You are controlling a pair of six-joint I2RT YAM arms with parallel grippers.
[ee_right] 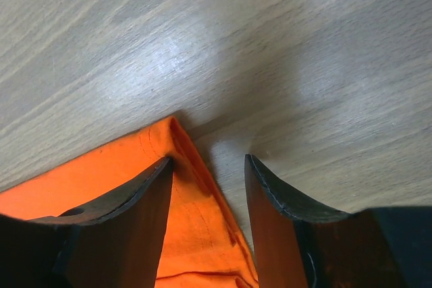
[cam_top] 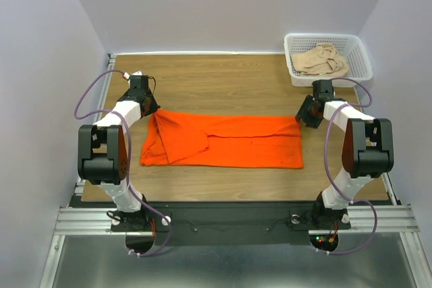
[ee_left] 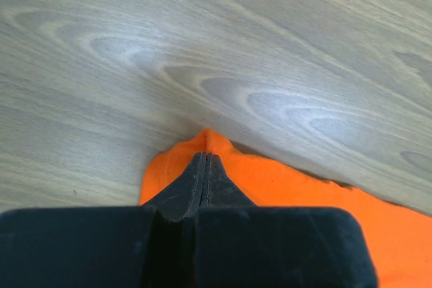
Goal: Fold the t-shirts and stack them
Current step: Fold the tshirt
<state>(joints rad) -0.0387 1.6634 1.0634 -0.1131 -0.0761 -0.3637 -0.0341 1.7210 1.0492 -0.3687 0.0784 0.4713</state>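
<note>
The left gripper is pressed together, pinching the far-left corner of the orange t-shirt. The shirt lies partly folded across the middle of the table. The right gripper is spread over the shirt's far-right corner, with one finger on cloth and the other above bare wood. The beige t-shirt sits crumpled in the white basket at the far right.

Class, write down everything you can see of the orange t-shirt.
The orange t-shirt is plain bright soft cloth, lying flat on the wooden table, folded into a long strip with its left end doubled over. The left gripper is shut on its far left corner; the open right gripper straddles its far right corner.
</note>
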